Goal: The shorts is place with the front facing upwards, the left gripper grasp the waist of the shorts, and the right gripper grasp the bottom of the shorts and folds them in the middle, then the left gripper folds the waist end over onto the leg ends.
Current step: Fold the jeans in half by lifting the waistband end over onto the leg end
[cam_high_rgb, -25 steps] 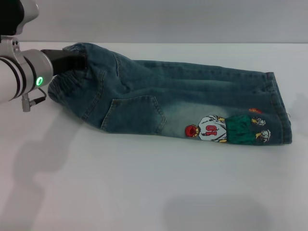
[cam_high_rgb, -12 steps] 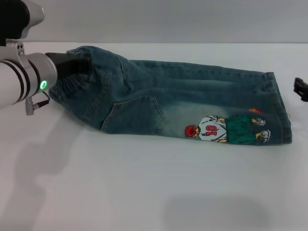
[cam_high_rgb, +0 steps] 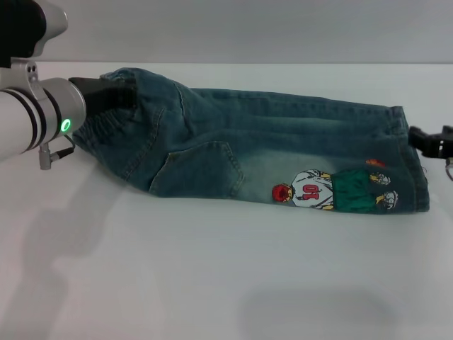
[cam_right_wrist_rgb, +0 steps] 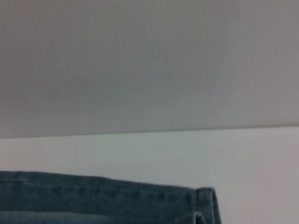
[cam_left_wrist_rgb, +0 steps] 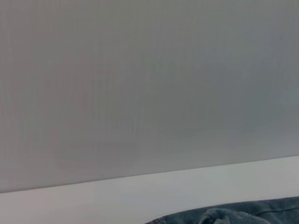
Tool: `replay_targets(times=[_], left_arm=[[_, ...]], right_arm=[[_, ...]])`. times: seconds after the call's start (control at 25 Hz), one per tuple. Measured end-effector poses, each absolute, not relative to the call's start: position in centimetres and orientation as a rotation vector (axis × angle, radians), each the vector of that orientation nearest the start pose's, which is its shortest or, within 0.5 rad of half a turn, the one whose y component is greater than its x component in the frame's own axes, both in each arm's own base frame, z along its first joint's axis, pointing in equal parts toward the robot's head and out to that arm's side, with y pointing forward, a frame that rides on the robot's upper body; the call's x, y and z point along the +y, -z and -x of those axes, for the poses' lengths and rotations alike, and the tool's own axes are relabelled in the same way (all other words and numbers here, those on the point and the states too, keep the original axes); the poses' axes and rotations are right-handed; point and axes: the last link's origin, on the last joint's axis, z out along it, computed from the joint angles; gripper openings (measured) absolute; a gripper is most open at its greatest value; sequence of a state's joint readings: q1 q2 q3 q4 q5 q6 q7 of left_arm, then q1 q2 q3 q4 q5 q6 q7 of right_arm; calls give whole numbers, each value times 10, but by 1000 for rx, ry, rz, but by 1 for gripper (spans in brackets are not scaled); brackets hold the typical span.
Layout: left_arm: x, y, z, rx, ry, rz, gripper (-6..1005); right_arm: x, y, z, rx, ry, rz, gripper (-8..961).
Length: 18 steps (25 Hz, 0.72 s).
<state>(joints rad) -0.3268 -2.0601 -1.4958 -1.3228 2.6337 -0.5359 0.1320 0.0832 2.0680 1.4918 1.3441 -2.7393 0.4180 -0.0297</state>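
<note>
The shorts (cam_high_rgb: 269, 149) lie folded lengthwise on the white table (cam_high_rgb: 212, 269), pocket and cartoon print (cam_high_rgb: 333, 190) facing up. The ruffled waist of the shorts (cam_high_rgb: 106, 127) is at the left, and its upper part is bunched and raised. My left gripper (cam_high_rgb: 117, 93) is buried in that raised fabric, shut on it. The leg ends (cam_high_rgb: 410, 163) lie flat at the right. My right gripper (cam_high_rgb: 425, 138) reaches in from the right edge, just beside the hem. A bit of denim (cam_left_wrist_rgb: 233, 215) shows in the left wrist view. The right wrist view shows the hem corner (cam_right_wrist_rgb: 205, 205).
A grey wall (cam_high_rgb: 248, 28) rises behind the table's far edge. Bare white tabletop stretches in front of the shorts and to their right.
My right gripper has come into view from the right edge and closed in on the leg hem. The left gripper has shifted slightly right.
</note>
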Motion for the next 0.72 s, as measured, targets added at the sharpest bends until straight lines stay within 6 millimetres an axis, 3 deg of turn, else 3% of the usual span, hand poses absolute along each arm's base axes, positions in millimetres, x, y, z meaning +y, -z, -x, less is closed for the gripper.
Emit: replay_targets(times=[0.24,0.72], left_arm=[[392,1,210,-964,270,1970,92],[392,4,205,-954,270,1988,92]], right_arm=[[350,-8,-300,1181,-241,1739,556],[357,-2,-302,1182,-213,1762,533]])
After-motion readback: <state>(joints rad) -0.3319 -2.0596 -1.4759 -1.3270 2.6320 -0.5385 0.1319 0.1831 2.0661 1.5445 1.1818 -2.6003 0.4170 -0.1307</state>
